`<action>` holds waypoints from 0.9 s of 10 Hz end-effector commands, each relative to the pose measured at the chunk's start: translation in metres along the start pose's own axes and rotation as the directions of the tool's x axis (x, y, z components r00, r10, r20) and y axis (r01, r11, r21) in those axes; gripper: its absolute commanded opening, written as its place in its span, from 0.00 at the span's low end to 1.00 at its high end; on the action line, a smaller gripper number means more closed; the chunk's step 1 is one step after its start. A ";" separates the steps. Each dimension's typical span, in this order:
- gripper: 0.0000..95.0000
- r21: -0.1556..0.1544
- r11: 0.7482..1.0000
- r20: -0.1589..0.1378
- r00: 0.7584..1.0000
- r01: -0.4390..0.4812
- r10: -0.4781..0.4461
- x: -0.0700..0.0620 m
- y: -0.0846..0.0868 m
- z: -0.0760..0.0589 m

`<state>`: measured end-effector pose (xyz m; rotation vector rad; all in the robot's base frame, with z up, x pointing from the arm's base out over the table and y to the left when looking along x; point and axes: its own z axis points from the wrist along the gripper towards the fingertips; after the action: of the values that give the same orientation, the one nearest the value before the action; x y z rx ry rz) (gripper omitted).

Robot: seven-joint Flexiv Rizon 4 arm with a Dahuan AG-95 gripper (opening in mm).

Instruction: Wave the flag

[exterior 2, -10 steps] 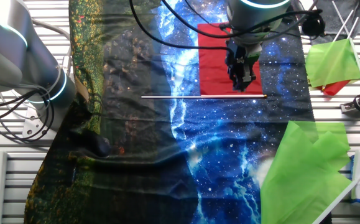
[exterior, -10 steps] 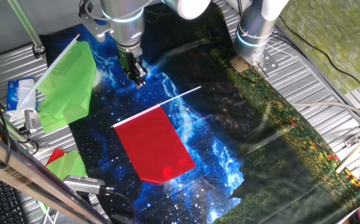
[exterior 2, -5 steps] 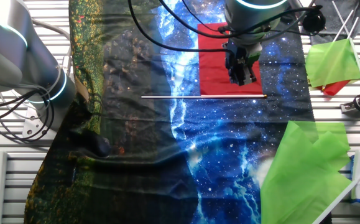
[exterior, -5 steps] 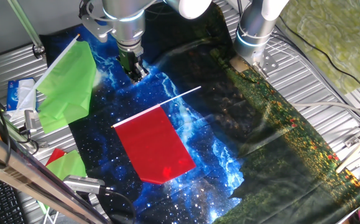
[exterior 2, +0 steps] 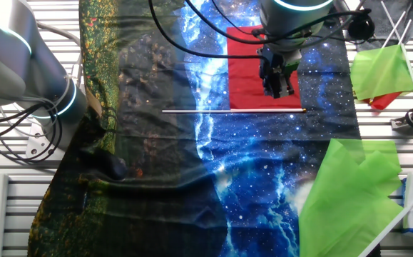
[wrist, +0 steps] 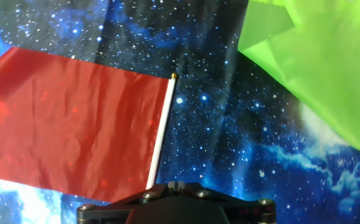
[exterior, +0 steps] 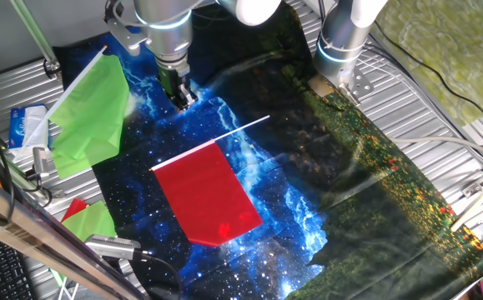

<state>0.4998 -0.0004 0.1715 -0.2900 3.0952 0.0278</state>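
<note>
The red flag [exterior: 208, 196] lies flat on the starry blue cloth, its thin white stick [exterior: 243, 128] pointing away from the sheet. It also shows in the other fixed view [exterior 2: 245, 71] and in the hand view [wrist: 68, 124], where the stick [wrist: 161, 130] runs up from the fingers. My gripper [exterior: 180, 98] hangs above the cloth just beyond the stick, over the stick's sheet end in the other fixed view [exterior 2: 277, 89]. In the hand view its fingertips [wrist: 176, 185] are pressed together with nothing between them.
A larger light-green flag [exterior: 91, 117] lies to the left, also in the other fixed view [exterior 2: 356, 185] and the hand view [wrist: 316, 62]. A small green-and-red flag [exterior: 87, 218] lies near the front left. A second arm's base [exterior: 341, 42] stands at the back.
My gripper has stayed at the same height above the cloth. The red flag has not moved.
</note>
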 end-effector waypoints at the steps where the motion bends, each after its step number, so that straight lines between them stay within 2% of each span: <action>1: 0.00 -0.003 1.000 -0.007 1.000 -0.027 0.027 0.000 0.000 0.000; 7: 0.00 0.008 1.000 -0.011 1.000 -0.029 0.029 0.000 0.000 -0.001; 9: 0.00 0.002 0.999 -0.018 0.998 -0.053 0.053 -0.001 0.001 -0.008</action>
<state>0.4998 -0.0001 0.1786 -0.2065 3.1209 0.0270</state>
